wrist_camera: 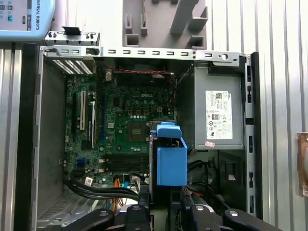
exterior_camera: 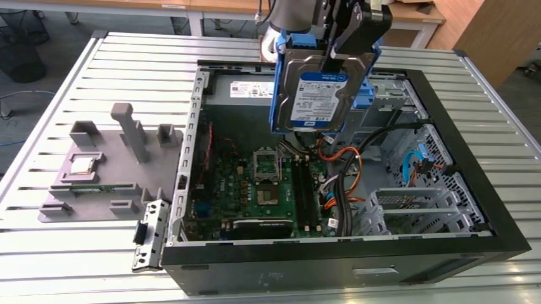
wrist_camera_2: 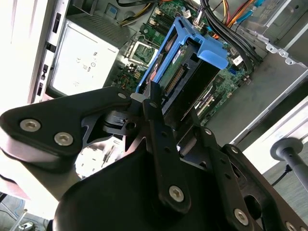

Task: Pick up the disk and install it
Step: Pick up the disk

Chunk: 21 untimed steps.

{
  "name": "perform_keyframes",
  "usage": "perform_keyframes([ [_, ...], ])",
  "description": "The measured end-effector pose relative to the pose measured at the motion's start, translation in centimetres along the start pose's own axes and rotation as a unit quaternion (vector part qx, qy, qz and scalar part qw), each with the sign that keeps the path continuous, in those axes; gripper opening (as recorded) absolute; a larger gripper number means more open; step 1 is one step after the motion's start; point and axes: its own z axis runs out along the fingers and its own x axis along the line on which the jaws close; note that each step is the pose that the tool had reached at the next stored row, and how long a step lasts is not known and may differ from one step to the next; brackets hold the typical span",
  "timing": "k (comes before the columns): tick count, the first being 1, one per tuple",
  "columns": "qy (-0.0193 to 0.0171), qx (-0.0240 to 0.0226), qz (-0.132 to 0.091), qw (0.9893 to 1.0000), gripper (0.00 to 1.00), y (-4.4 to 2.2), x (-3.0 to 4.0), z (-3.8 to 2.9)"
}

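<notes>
Clamps the claw [wrist_camera_2: 174,106] shut on the disk [wrist_camera_2: 190,67], upright above the open case [exterior_camera: 338,261]. Hangs over the board [exterior_camera: 245,183], near the cables [exterior_camera: 346,161]. Best kept square, grip firm, clear of those cables on any descent.

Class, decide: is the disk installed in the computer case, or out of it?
Out: the gripper is shut on the disk, holding it upright over the open computer case, not seated in a bay.

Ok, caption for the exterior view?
Gripper holds the disk above the motherboard of the open computer case.
</notes>
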Motion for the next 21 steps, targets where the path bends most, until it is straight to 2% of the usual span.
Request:
perform_keyframes([
  [21, 0.0000, 0.0000, 0.000, 1.0000, 0.35, 0.00, 0.65, -0.05],
])
